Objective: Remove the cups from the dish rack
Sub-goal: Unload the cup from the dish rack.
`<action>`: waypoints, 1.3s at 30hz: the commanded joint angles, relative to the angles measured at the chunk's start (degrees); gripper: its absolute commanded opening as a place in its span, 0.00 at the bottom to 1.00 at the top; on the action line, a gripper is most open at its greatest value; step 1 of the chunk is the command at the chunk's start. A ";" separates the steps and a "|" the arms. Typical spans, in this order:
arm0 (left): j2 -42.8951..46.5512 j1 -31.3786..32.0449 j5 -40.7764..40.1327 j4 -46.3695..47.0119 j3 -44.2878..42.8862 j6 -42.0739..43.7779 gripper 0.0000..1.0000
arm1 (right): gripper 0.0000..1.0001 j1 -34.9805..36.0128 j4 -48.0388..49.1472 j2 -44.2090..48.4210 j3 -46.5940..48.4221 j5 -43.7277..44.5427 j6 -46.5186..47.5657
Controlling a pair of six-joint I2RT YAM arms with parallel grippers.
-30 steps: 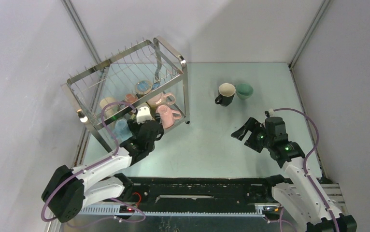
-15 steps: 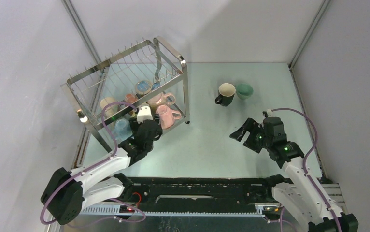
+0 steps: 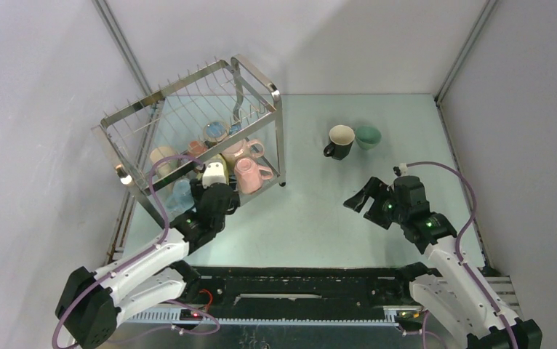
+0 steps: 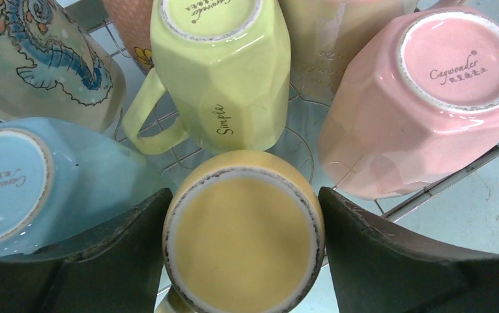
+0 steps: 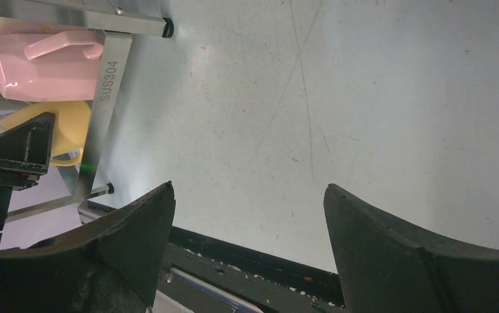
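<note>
The steel dish rack [image 3: 261,81] stands at the back left with several cups on its lower tier. In the left wrist view I see a lime mug [image 4: 227,72], a pink mug [image 4: 423,98], a light blue mug [image 4: 32,182] and a seahorse-print mug [image 4: 45,59], all bottom-up on the rack wires [image 4: 429,189]. My left gripper [image 4: 243,215] is shut on a yellow mug [image 4: 243,241] at the rack's front edge [image 3: 214,190]. A black mug [image 3: 339,141] and a green mug [image 3: 368,136] stand on the table. My right gripper [image 3: 363,196] is open and empty above the table.
The rack's steel leg [image 5: 113,72] and foot stand at the left of the right wrist view, with the pink mug [image 5: 38,62] and the yellow mug [image 5: 71,127] behind it. Grey walls enclose the table. The black base rail [image 3: 297,283] runs along the near edge.
My left arm's elbow has dropped toward the near left while its gripper stays at the rack front on the yellow mug. My right gripper has drifted slightly left.
</note>
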State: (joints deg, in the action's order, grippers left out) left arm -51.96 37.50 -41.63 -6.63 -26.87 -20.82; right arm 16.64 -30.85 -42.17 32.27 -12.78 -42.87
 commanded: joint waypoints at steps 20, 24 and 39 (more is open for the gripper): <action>-3.49 -0.52 -3.47 1.61 -13.22 -2.38 0.17 | 0.90 9.73 20.12 -2.73 -2.45 -2.47 -10.57; -3.80 -0.63 -2.41 0.59 -14.23 -2.83 0.16 | 0.91 12.35 22.87 -5.13 -2.47 -1.46 -11.82; -4.47 -0.87 -0.43 -4.84 -19.12 -3.37 0.10 | 0.91 20.26 35.98 -12.74 -2.44 1.10 -14.57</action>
State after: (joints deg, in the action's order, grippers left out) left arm -57.76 37.34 -39.79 -18.74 -37.60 -23.97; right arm 34.87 -2.13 -53.32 29.71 -13.41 -55.96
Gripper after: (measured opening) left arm 0.812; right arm 0.907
